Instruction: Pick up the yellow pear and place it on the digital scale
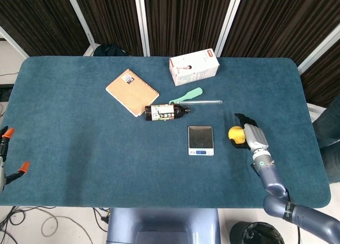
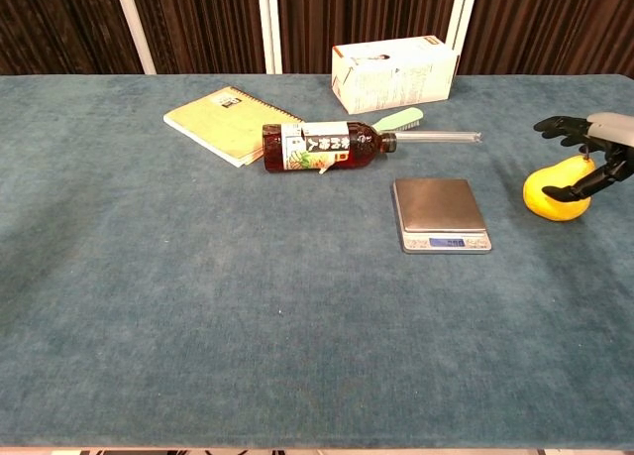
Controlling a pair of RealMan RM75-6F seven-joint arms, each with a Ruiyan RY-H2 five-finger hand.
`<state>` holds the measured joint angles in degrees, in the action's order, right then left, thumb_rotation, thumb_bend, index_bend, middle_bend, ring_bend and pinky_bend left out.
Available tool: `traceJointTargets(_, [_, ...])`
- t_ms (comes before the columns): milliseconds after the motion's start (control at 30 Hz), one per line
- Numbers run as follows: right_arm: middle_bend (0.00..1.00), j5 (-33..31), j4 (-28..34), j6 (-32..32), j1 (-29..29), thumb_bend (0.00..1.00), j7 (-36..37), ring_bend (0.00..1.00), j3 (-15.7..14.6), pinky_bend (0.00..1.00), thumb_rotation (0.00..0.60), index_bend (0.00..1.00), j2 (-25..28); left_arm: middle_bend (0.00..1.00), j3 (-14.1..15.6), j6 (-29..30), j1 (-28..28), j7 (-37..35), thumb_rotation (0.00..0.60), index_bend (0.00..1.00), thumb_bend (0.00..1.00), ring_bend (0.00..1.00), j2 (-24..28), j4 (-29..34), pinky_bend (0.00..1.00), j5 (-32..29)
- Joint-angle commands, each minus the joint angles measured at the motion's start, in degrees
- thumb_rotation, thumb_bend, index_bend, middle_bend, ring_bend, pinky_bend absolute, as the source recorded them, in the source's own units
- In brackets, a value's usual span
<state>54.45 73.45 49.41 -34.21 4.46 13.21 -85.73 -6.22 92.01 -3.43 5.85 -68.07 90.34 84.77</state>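
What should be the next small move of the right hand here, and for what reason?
Probably close the fingers on the yellow pear. The right hand sits around its top with fingers spread, and the pear seems to rest on the table, so no firm grip shows yet. The digital scale, to its left, carries nothing.

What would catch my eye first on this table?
Probably the bright yellow pear near the table's right edge, with the robot's dark-fingered right hand spread over it. Just left of it sits a small digital scale, and behind that lies a dark bottle on its side.
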Motion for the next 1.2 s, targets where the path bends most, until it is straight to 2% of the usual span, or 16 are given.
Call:
traceJointTargets(33, [0.05,-0.75,-0.87,-0.46,-0.38,0.42,-0.85,0.0,0.16,0.0,0.6,0.0,-0.7,0.05,-0.02,-0.04,-0.01,0.01,0.6,0.09,0.19,0.0,0.01,-0.01,0.07,-0.05])
traceJointTargets(200, [0.06,-1.22,-1.89,-0.58,-0.71,0.42,-2.83,0.02,-0.2,0.03,0.6,0.0,-1.4,0.05,-0.05,-0.2,-0.07,0.07,0.6,0.09,0.19,0.0,-0.01,0.02,0.07,-0.18])
traceJointTargets(300, [0.07,-1.38,-2.32,-0.46,-0.91,0.42,-4.4,0.08,-0.55,0.11,0.6,0.02,-1.81,0.05,0.02,-0.27,-0.07,0.07,0.6,0.09,0.19,0.0,0.03,0.09,0.07,-0.15])
traceJointTargets(533, [0.16,-2.06,-3.47,-0.16,-1.62,0.42,-8.48,0.22,-1.2,0.35,0.6,0.15,-2.84,0.05,0.08,-0.44,-0.08,-0.06,0.6,0.09,0.19,0.0,0.19,0.27,0.07,-0.18])
traceJointTargets(733, [0.25,-2.62,-3.67,0.75,-1.83,0.42,-10.57,0.33,-0.94,0.46,0.6,0.23,-3.33,0.05,0.07,-0.63,-0.14,-0.19,0.6,0.1,0.19,0.0,0.27,0.3,0.07,-0.3])
traceJointTargets(867, [0.29,-2.46,-3.44,1.48,-1.84,0.42,-11.75,0.35,-0.88,0.48,0.6,0.29,-3.25,0.05,0.1,-0.7,-0.14,-0.21,0.6,0.1,0.19,0.0,0.32,0.38,0.07,-0.32])
traceJointTargets(1000, [0.3,-1.62,-2.34,2.57,-1.71,0.42,-12.02,0.35,-0.57,0.54,0.6,0.3,-2.69,0.05,0.12,-0.6,-0.08,-0.27,0.6,0.1,0.19,0.0,0.4,0.45,0.07,-0.29])
traceJointTargets(1200, [0.3,0.4,3.19,3.91,-1.94,0.42,-13.04,0.35,0.16,0.62,0.6,0.29,0.44,0.05,0.14,-0.59,-0.08,-0.36,0.6,0.1,0.19,0.0,0.4,0.51,0.07,-0.25])
